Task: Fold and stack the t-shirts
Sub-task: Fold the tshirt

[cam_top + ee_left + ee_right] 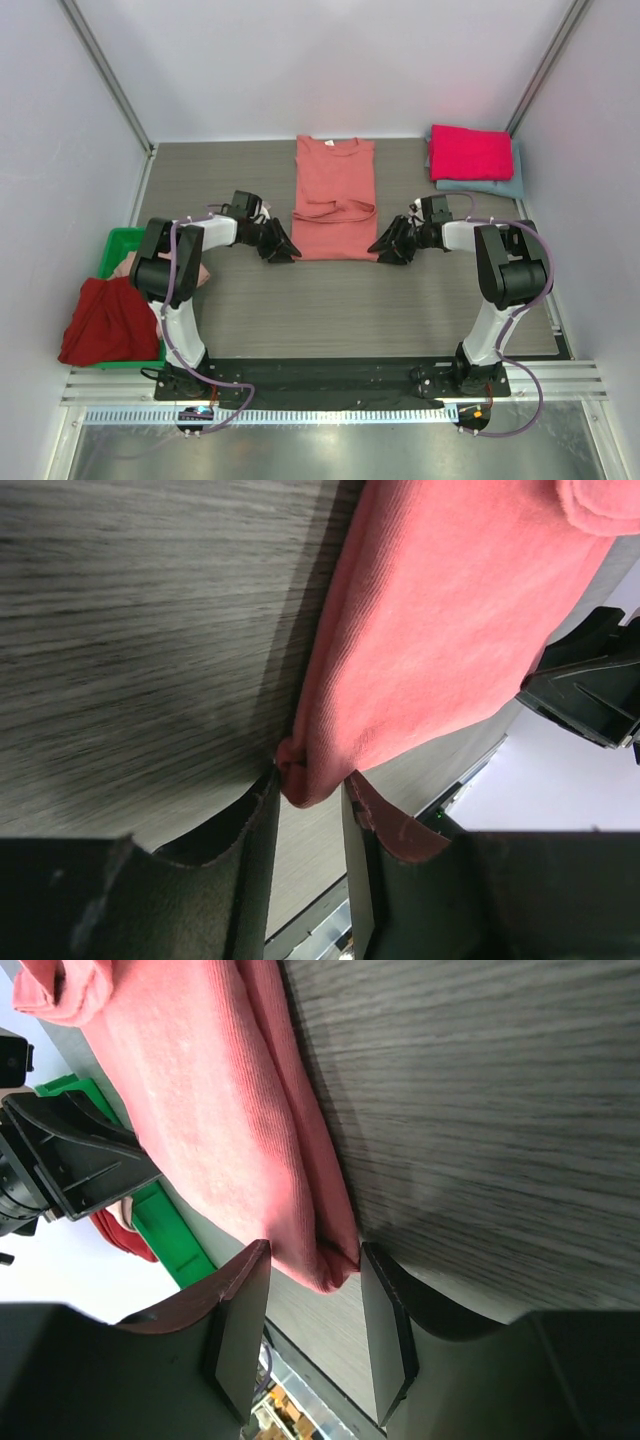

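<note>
The salmon-coral t-shirt [335, 200] lies flat at the table's middle, neck to the back, sides and sleeves folded inward. My left gripper [290, 250] is open at its near left corner; in the left wrist view that corner [400, 630] sits between the fingertips of the gripper [310, 780], touching them. My right gripper [381, 250] is open at the near right corner; in the right wrist view the gripper [315, 1250] straddles the shirt [230, 1110], the corner touching one pad only. A folded magenta shirt [470, 152] lies on a folded grey-blue shirt [505, 186] at the back right.
A green bin [120, 243] stands at the left edge with a pale pink shirt [125, 266] in it. A dark red shirt [105, 320] hangs over its near side. White walls close off the back and both sides.
</note>
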{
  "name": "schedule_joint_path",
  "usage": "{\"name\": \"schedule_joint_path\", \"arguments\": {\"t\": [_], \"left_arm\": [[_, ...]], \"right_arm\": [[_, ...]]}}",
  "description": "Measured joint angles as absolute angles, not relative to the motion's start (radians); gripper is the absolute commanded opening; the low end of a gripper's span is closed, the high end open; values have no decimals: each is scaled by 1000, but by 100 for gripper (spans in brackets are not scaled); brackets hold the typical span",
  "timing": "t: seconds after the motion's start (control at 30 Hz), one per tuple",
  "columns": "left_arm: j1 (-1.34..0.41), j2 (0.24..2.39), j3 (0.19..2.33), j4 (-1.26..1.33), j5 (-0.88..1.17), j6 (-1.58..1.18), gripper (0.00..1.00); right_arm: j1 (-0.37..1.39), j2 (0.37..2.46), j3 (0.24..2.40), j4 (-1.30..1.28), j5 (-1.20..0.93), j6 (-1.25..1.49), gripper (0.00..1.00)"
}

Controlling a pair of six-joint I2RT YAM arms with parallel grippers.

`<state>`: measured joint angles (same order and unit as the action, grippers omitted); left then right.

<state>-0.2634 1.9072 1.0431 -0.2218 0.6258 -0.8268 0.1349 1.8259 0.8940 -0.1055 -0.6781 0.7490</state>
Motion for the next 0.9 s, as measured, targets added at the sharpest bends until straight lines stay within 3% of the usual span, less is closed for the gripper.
{"name": "schedule_joint_path", "arguments": {"t": [0.6, 0.77, 0.9], "left_arm": [[-264, 1925, 1047, -221, 629, -826, 17], [-264, 1933, 1054, -222, 634, -826, 15], [-264, 1936, 1057, -223, 635, -825, 8]], "right_arm": [[135, 1804, 867, -153, -694, 716, 45], [136, 1822, 880, -151, -694, 727, 37], [136, 1864, 918, -142, -692, 735, 24]]}}
